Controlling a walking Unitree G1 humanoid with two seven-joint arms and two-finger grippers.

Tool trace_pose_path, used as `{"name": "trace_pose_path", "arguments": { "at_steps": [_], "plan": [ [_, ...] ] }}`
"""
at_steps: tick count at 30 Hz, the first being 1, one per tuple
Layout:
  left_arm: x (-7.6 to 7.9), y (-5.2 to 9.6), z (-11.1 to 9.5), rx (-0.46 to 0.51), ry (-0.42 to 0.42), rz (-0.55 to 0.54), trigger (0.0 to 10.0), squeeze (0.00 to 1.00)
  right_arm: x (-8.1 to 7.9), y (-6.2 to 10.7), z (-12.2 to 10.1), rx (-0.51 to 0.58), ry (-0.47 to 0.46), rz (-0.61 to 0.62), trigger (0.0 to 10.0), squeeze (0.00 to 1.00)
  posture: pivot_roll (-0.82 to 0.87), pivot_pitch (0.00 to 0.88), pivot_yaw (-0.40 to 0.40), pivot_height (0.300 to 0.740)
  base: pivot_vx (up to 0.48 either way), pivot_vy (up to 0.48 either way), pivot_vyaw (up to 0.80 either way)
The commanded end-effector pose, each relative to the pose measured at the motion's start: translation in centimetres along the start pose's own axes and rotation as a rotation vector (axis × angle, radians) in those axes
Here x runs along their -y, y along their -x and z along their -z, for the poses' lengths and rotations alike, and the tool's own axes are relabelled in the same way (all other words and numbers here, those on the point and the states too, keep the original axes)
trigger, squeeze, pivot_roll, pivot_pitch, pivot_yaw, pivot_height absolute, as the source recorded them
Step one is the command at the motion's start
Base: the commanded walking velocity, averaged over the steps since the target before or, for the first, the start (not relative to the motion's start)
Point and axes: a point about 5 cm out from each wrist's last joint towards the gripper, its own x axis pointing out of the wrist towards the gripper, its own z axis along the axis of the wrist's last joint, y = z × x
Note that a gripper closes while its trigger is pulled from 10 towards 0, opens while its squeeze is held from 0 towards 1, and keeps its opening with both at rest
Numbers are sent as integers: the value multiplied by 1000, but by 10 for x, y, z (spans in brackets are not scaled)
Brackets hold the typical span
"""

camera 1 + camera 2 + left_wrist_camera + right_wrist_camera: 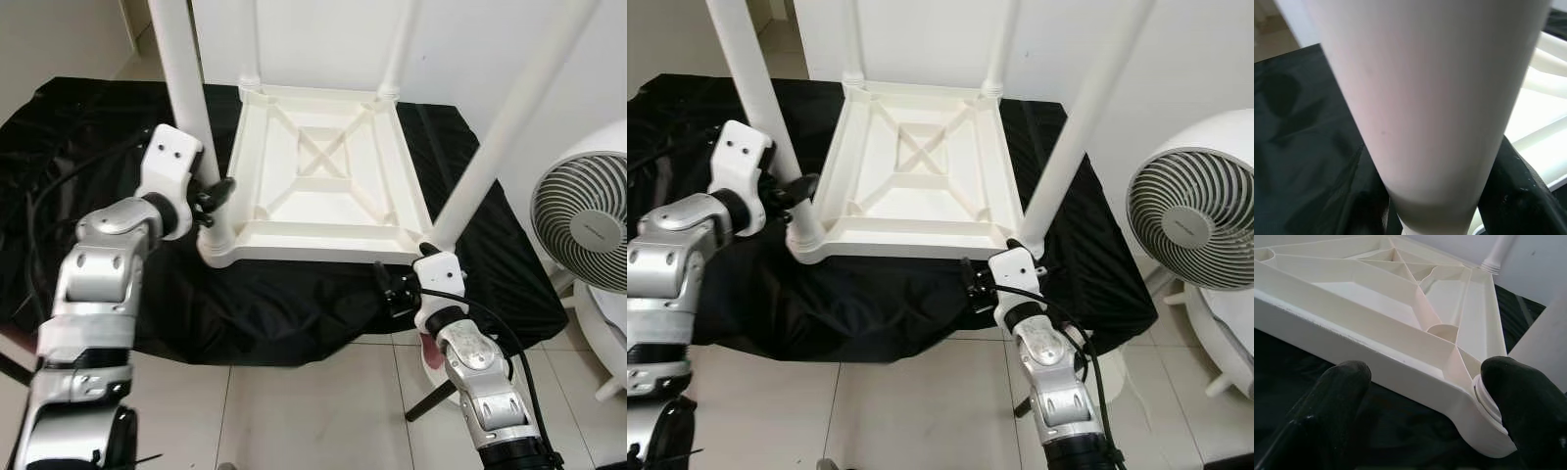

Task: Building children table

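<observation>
Children's table [323,176], inverted on the black-draped counter [88,127] at frame centre, all four legs fitted: left gripper [211,201] is clamping the near-left leg [186,83], right gripper [397,287] is gaping, empty, beside the near-right leg [500,132].

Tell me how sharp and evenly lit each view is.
Left and right eye views: sharp and evenly lit, no glare on the upturned table, black cloth dark but readable. Left wrist view: the table leg sits very close and looks soft. Right wrist view: the black fingertips are blurred, the table's ribs crisp.
</observation>
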Motion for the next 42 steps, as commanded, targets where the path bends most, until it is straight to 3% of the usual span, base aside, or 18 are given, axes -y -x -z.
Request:
{"name": "trace_pose_path", "arguments": {
  "at_steps": [1,5,7,10,15,17,18,22,23,27,28,30,31,33,34,38,39,42],
  "plan": [
    [-45,27,24,-152,-113,-437,0,0,-11,-2,1,-3,-4,-88,10000,0,-17,93,-14,740,0,0,0],
    [-68,46,30,-187,-148,-513,0,0,-32,-15,-5,20,4,-233,10000,0,-11,83,-15,740,0,0,0],
    [-68,46,30,-187,-148,-513,0,0,-32,-15,-5,20,4,-233,10000,0,-11,83,-15,740,0,0,0],
    [-87,56,31,-202,-225,-539,0,0,-52,-27,-23,90,-2,-343,10000,0,-4,75,-23,740,0,0,0],
    [-94,58,29,-207,-283,-514,0,0,-66,-24,-29,116,-3,-434,10000,0,-5,68,-24,740,0,0,0],
    [-95,58,29,-205,-301,-498,0,0,-68,-22,-29,119,-5,-450,10000,0,-5,68,-24,740,0,0,0],
    [-93,56,30,-202,-379,-452,0,0,-67,-20,-26,111,-8,-452,10000,0,-8,63,-27,740,0,0,0],
    [-88,52,33,-182,-471,-368,0,0,-65,-17,-21,93,-13,-443,10000,0,-13,61,-28,740,0,0,0],
    [-79,47,30,-138,-504,-289,0,0,-61,-15,-17,78,-7,-430,10000,0,-13,61,-28,740,0,0,0],
    [-63,40,26,-69,-490,-168,0,0,-55,-12,-11,55,-3,-400,10000,0,-13,61,-28,740,0,0,0],
    [-51,35,27,-52,-477,-111,0,0,-50,-12,-8,45,-5,-365,10000,0,-27,57,-20,740,0,0,0],
    [-51,35,27,-52,-477,-111,0,0,-50,-12,-8,45,-5,-365,10000,0,-27,57,-20,740,0,0,0],
    [-36,25,29,-56,-491,-95,10000,0,-42,-11,-6,36,-15,-302,10000,0,-35,54,-10,740,0,0,0],
    [-33,19,29,-50,-485,-149,10000,0,-39,-11,-6,33,-29,-270,10000,0,-35,54,-10,740,0,0,0],
    [-33,18,30,-53,-476,-168,10000,1000,-39,-10,-5,29,-35,-261,10000,0,-35,54,-10,740,0,0,0],
    [-31,18,32,-72,-487,-169,10000,1000,-39,-7,-2,20,-40,-253,10000,0,-35,56,-2,740,0,0,0],
    [-31,19,34,-73,-468,-164,10000,0,-38,-6,-1,17,-39,-248,10000,0,-34,61,2,740,0,0,0],
    [-32,22,35,-73,-436,-168,10000,0,-37,-4,0,12,-41,-240,10000,0,-34,61,2,740,0,0,0]
  ]
}}
